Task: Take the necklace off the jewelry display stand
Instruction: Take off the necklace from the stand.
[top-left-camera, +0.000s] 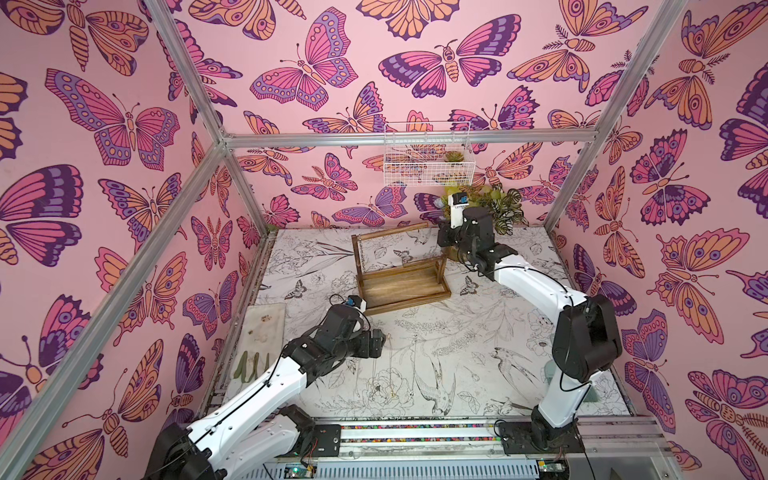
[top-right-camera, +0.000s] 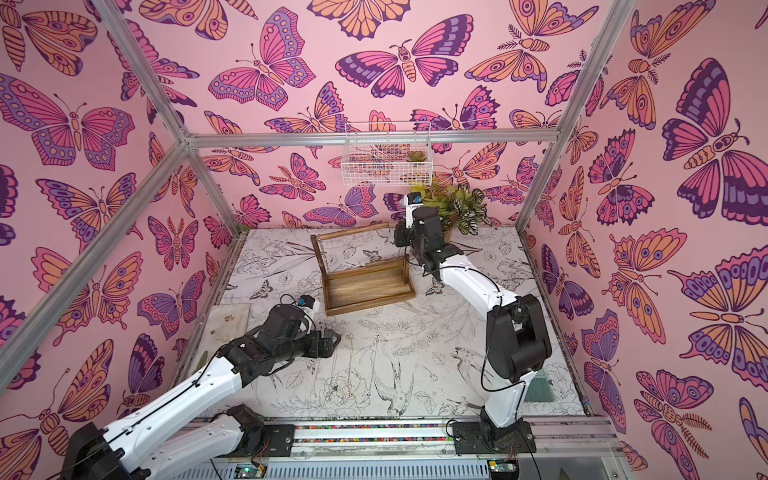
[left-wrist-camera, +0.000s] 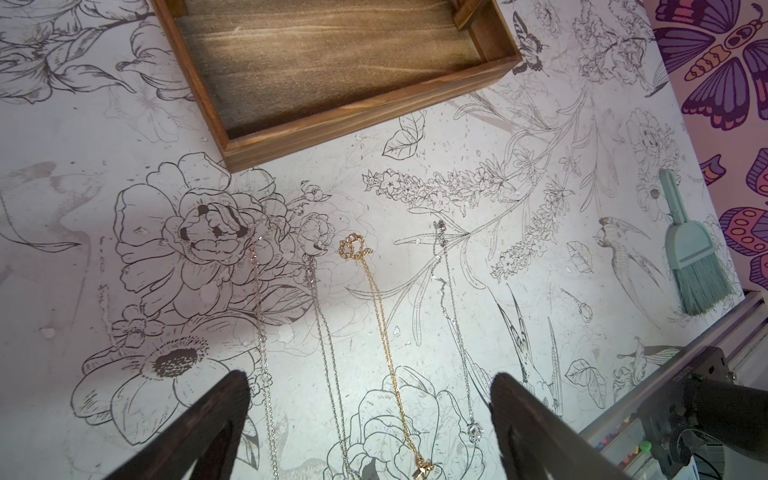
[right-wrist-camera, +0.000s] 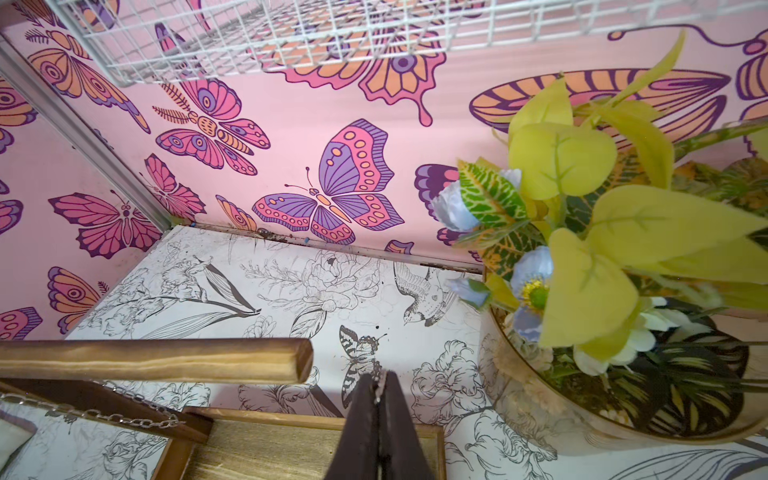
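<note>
The brown wooden jewelry display stand (top-left-camera: 405, 286), a tray base with two uprights and a round top bar, stands toward the back of the flower-printed worktop (top-left-camera: 478, 332). The right pincer (right-wrist-camera: 378, 379) sits just off the free end of that top bar. It is clenched tight, with a short bit of the fine silver chain necklace (right-wrist-camera: 376, 370) nipped between its tips. More silver chain drapes across the stand below the bar in the right wrist view; I cannot tell whether it is the same strand.

The left pincer (left-wrist-camera: 370, 378) hovers nearer the front, released wide and holding nothing. Beneath it four necklaces lie side by side on the worktop: a pale rose chain (left-wrist-camera: 259, 311), a plain silver chain (left-wrist-camera: 320, 316), a gold chain (left-wrist-camera: 374, 311) and a silver chain with a clear stone (left-wrist-camera: 453, 316). A potted yellow-green leafy plant (right-wrist-camera: 582, 249) stands close beside the right pincer.
</note>
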